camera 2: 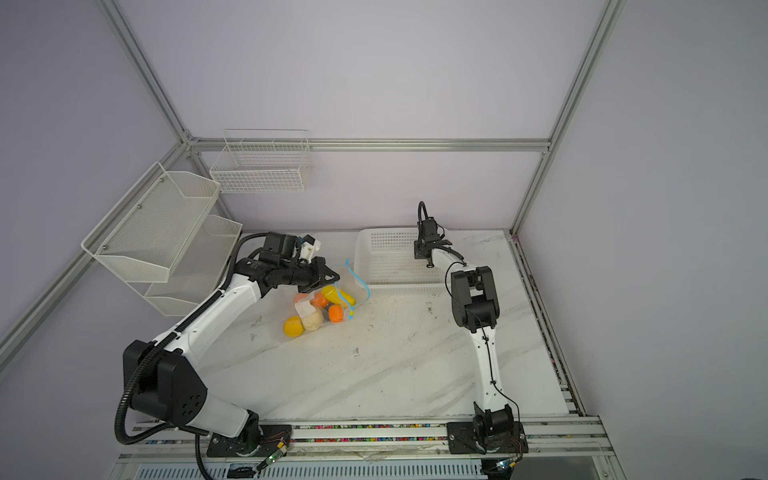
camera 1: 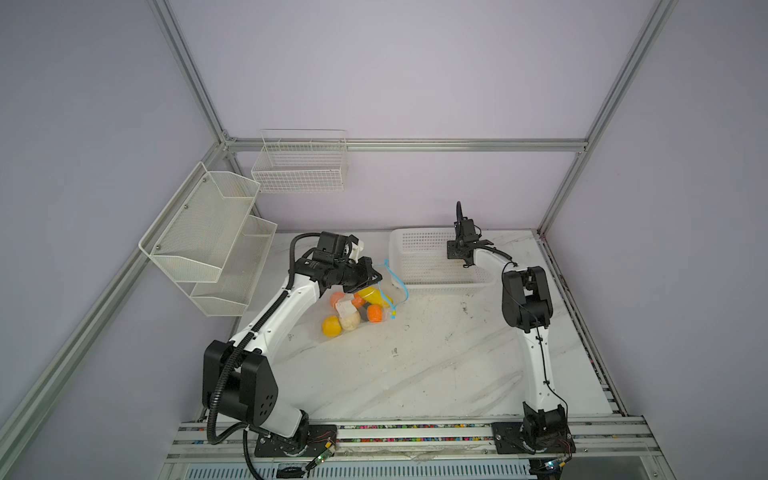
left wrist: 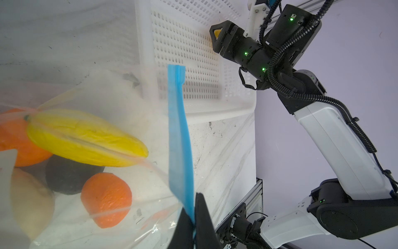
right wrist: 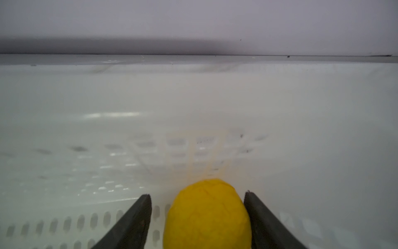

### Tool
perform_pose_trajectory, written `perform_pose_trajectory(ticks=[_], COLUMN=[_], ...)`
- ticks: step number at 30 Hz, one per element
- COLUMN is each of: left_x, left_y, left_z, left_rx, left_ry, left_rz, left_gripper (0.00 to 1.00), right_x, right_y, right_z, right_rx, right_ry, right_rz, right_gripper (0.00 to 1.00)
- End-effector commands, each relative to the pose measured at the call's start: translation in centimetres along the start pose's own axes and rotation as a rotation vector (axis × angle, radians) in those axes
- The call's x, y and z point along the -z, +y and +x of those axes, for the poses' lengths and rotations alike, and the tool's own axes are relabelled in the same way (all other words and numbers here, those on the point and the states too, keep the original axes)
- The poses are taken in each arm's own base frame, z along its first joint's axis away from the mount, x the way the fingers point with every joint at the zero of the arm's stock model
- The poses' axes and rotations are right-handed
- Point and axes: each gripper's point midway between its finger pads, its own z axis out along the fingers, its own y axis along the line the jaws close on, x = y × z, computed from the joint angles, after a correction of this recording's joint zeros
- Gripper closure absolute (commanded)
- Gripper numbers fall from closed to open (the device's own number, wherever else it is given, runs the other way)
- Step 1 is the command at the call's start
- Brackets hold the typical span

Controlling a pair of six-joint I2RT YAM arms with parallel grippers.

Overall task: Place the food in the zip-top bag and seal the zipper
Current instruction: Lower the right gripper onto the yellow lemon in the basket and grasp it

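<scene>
The clear zip-top bag (camera 1: 365, 309) lies mid-table holding several pieces of food: a long yellow piece (left wrist: 86, 138), an orange ball (left wrist: 106, 200), a black lump (left wrist: 69, 176) and a cream ball (camera 1: 350, 320). My left gripper (left wrist: 193, 207) is shut on the light-blue zipper (left wrist: 179, 138), holding that edge up above the fruit. The strip shows in both top views (camera 1: 397, 278) (camera 2: 359, 279). My right gripper (right wrist: 198, 194) is open inside the white basket (camera 1: 415, 249). A yellow round fruit (right wrist: 206, 215) sits between its fingers, touching one, with a gap to the other.
The white perforated basket (left wrist: 187, 54) stands at the back of the marble table (camera 1: 415, 365), just right of the bag. A two-tier mesh shelf (camera 1: 208, 232) hangs on the left wall. A wire basket (camera 1: 299, 166) hangs on the back wall.
</scene>
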Motion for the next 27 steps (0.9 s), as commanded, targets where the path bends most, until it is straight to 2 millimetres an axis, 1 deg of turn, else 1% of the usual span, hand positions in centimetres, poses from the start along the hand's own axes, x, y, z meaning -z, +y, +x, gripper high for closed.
perform_pose_trajectory(ticks=[1,9,17,27], left_x=[-0.08,-0.16,-0.27,-0.3], left_y=[-0.49,-0.32,-0.26,-0.3], left_z=[-0.11,-0.05,-0.08,-0.05], left_rx=[-0.008,-0.007,-0.007,-0.007], left_ry=[-0.006,-0.003,-0.002,0.0], left_rz=[0.018,0.015,0.013,0.015], left_gripper=[1.0,1.0,1.0,1.0], right_x=[-0.56,-0.92,-0.47,-0.11], right_y=[-0.62,-0.35,-0.24,-0.14], right_z=[0.25,0.16,-0.33,-0.27], right_rx=[0.006,0.001,-0.005,-0.003], right_ry=[0.019,0.016,0.01,0.018], right_rz=[0.023,0.014,0.005,-0.006], right_gripper=[0.3,0.33,0.37,0.4])
